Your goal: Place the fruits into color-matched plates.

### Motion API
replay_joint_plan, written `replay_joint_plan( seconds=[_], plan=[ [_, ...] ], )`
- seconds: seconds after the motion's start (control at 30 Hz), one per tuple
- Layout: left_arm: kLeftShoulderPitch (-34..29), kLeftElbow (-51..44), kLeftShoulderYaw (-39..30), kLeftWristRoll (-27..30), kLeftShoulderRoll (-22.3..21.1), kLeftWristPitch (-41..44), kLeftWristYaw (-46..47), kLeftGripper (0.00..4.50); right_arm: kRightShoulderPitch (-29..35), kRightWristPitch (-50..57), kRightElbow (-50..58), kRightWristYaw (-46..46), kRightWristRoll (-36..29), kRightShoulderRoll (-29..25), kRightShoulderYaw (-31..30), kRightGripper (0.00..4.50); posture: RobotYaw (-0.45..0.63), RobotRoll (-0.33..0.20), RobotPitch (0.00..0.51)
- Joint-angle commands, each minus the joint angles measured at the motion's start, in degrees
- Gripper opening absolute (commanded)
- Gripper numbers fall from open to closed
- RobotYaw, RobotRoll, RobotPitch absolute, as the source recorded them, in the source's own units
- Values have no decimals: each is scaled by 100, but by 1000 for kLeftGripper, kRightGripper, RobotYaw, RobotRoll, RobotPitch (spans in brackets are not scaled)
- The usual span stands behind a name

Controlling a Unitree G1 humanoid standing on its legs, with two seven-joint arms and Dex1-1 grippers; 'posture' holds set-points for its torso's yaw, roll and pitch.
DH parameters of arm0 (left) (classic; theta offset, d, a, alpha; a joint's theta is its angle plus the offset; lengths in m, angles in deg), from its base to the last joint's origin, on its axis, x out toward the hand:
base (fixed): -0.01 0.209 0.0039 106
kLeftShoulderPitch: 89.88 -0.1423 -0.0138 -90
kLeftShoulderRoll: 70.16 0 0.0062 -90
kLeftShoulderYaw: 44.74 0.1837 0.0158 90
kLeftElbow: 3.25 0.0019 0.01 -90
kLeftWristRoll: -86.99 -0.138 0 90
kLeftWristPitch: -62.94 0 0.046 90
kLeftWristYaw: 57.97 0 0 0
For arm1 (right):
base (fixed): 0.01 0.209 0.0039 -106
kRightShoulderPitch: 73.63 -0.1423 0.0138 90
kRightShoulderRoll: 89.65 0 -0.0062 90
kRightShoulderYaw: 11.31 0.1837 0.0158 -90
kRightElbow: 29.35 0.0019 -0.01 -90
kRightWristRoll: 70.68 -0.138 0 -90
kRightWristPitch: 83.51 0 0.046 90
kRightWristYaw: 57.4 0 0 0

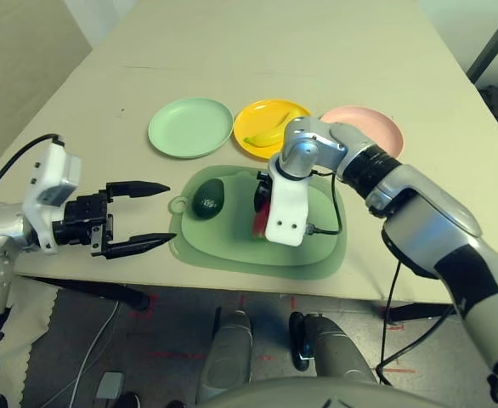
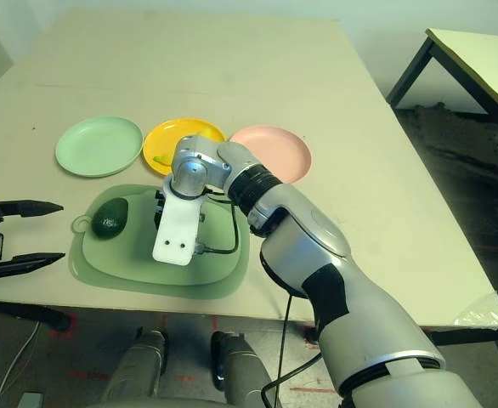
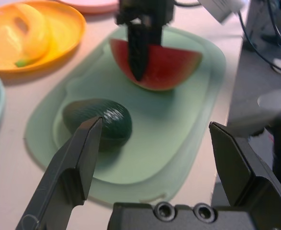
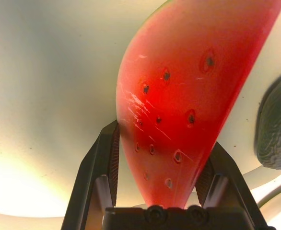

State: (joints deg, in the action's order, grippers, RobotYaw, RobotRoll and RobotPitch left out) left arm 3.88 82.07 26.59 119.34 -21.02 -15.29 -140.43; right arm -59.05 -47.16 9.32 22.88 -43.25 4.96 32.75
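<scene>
Right now the watermelon (image 3: 171,69) sits over the middle of the green mat (image 1: 300,251), between the fingers (image 4: 96,167) of the right gripper (image 1: 262,197), which press on its two sides and pinch it. In the right wrist view one pointed end lies low between the fingers, near their base, and the body widens out past the fingertips, slanting a little to one side of the line they point along. Its long axis runs roughly from the table's near edge toward the plates, with the straight cut edge uppermost, the curved rind below, and the red, seeded face showing. Whether the rind touches the mat I cannot tell. Left of it on the mat, well apart from the right gripper, lies the avocado (image 1: 208,198), on its side. The left gripper (image 1: 138,219) hangs beside the mat's left end, its fingers spread wide with nothing between them, their tips pointing toward the mat and apart from the avocado. Beyond the mat, three plates stand in a row on the table (image 1: 257,51): the mint plate (image 1: 189,127) at left, the yellow plate (image 1: 253,110) in the middle with the banana (image 1: 270,136) on it, and the pink plate (image 1: 376,127) at right, partly behind the right arm (image 1: 427,212).
</scene>
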Motion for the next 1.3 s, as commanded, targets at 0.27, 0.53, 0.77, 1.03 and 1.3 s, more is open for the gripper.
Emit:
replay_joint_plan(
  seconds=[0.27,0.53,0.77,1.03,1.3],
  plan=[
    [285,356,155,-190,-41,-226,-31,4500,-575,393,-464,650,-559,-377,450,2149,110,0,197],
    [913,348,67,241,303,179,454,4500,-1414,674,-1660,-596,289,-1075,493,2149,98,0,187],
    [955,265,175,131,356,163,619,4500,-1363,1622,-2444,-2335,1337,-1430,195,2149,95,0,190],
    [698,74,85,183,220,301,549,4500,-818,2336,-2756,-3691,2172,-1471,-143,2149,114,0,205],
    [417,-200,-92,319,114,516,575,4500,-588,2689,-2843,-4255,2527,-1445,-151,2149,128,0,225]
  ],
)
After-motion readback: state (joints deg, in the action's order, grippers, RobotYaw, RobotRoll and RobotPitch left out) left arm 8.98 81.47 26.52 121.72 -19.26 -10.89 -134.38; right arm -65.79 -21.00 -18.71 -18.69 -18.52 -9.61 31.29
